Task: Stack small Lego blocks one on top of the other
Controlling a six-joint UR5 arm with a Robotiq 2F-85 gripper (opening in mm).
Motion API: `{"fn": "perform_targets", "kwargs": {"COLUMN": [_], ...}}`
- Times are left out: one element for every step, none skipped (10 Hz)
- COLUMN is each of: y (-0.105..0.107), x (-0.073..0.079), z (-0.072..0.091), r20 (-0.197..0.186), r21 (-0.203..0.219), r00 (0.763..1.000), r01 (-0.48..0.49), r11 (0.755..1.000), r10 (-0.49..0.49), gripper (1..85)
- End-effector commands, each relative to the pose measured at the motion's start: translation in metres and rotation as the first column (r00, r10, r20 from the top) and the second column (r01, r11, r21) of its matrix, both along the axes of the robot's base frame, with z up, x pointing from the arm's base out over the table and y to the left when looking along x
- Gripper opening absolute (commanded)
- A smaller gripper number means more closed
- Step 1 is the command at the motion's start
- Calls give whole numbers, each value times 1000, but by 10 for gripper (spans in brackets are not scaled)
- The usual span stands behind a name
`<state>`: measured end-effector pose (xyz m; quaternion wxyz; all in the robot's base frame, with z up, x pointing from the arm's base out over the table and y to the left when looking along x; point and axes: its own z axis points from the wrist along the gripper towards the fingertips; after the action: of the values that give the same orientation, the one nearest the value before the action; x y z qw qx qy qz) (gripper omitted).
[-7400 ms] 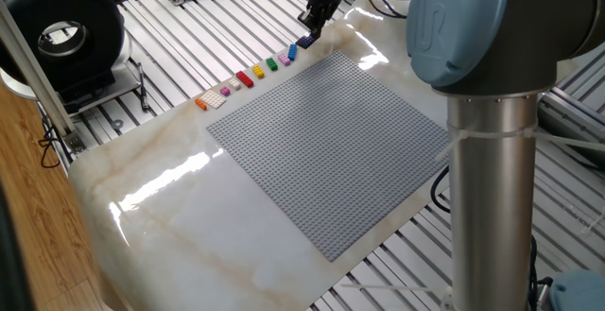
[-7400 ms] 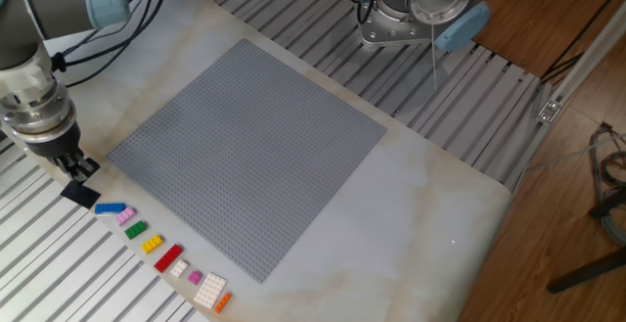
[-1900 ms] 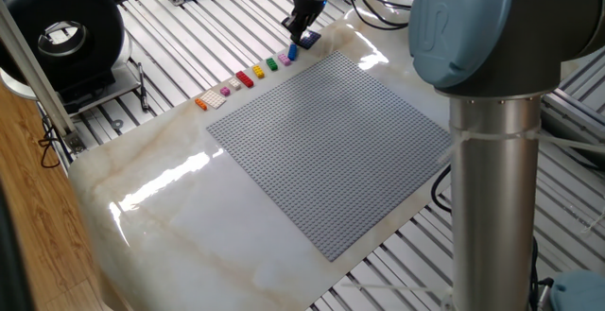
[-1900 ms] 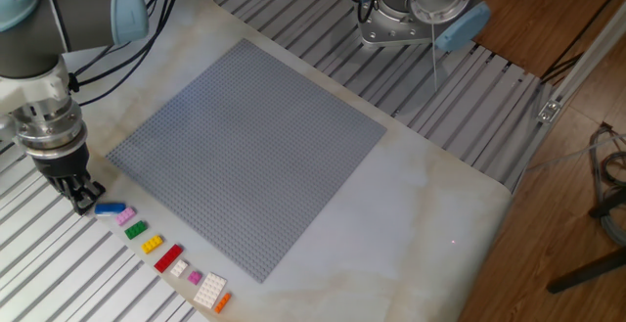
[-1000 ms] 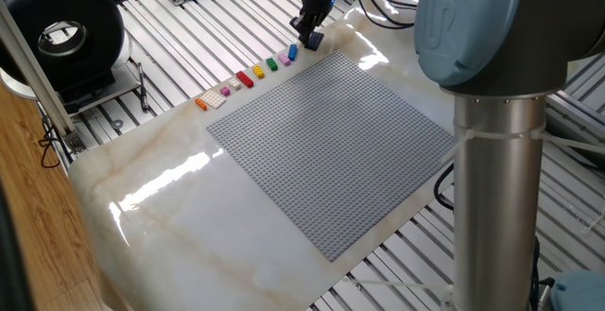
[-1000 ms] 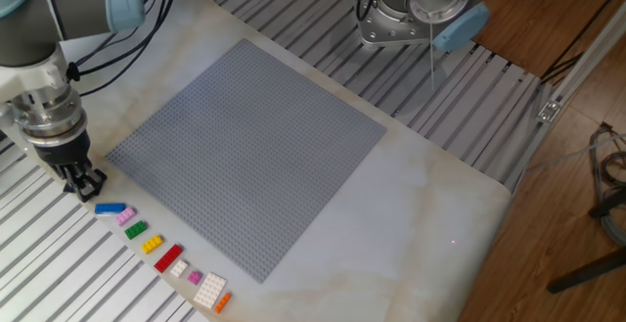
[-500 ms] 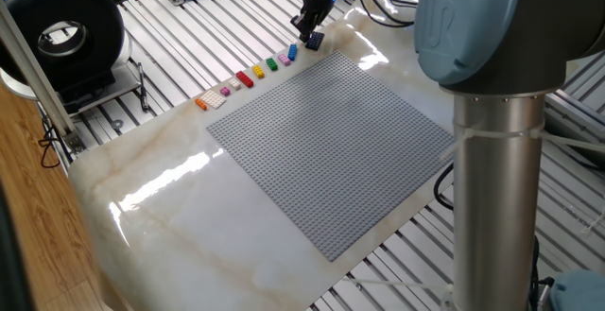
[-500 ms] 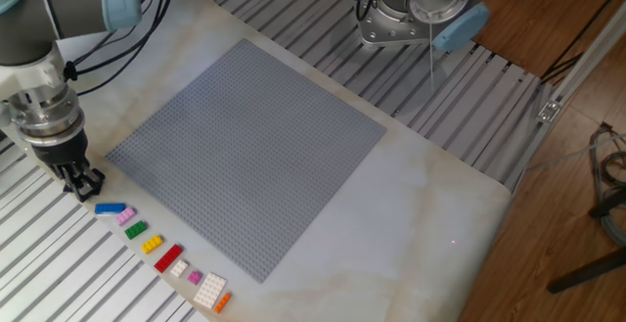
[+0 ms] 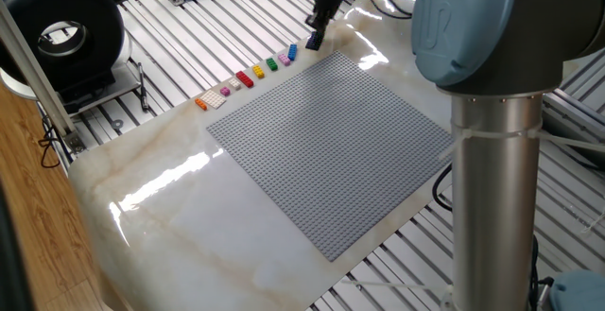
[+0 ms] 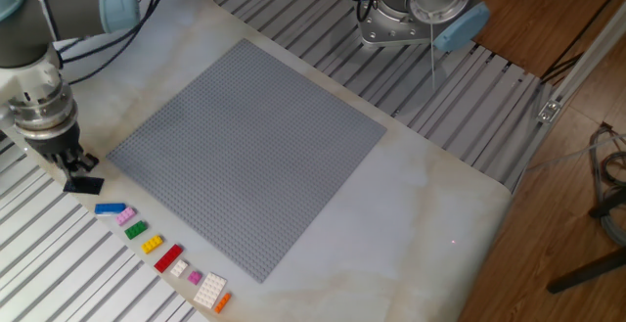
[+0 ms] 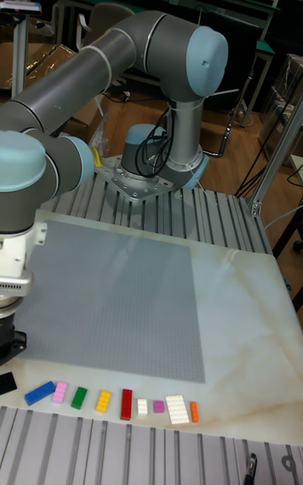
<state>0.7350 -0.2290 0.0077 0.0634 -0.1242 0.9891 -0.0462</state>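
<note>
My gripper [image 9: 316, 39] [image 10: 80, 177] is shut on the dark navy block [image 10: 85, 185] [image 11: 7, 381], just off the grey baseplate's corner. The navy block hangs close above the marble, a short way from the blue block [image 9: 292, 51] [image 10: 110, 208] [image 11: 39, 392]. The blue block heads a row along the baseplate's edge: pink [image 10: 125, 218], green [image 10: 136, 230], yellow [image 10: 152, 245], red [image 10: 168, 257], white, another pink [image 10: 195, 277], another white and orange [image 10: 223, 302]. Each lies flat. In the tall fixed view the fingers are mostly cut off at the left edge.
The large grey baseplate [image 9: 331, 150] [image 10: 245, 146] covers the middle of the marble top. Two white bricks [image 10: 209, 290] lie in the row. Slatted metal surrounds the marble. A black ring device [image 9: 61, 32] stands at the far left, and the arm's base [image 10: 411, 14] is beyond the plate.
The gripper has moved slightly and closed. The row has not moved.
</note>
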Motion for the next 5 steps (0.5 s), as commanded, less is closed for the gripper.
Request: {"fn": "perform_targets", "kwargs": {"y": [-23,-20,-19,-14,-11], "x": [-14,-13,-13,-13,-12], "z": [-1,-4,-4,-4,-5], "r20": [-45,-38,-41,-40,-38], "r21": [-27,-3,2,22,30], "r00": [998,998,998,998,998], "r01": [-42,-47,-45,-44,-41], "r11": [999,999,999,999,999], "r10": [41,47,45,45,42], "gripper": [10,10,10,10,10]}}
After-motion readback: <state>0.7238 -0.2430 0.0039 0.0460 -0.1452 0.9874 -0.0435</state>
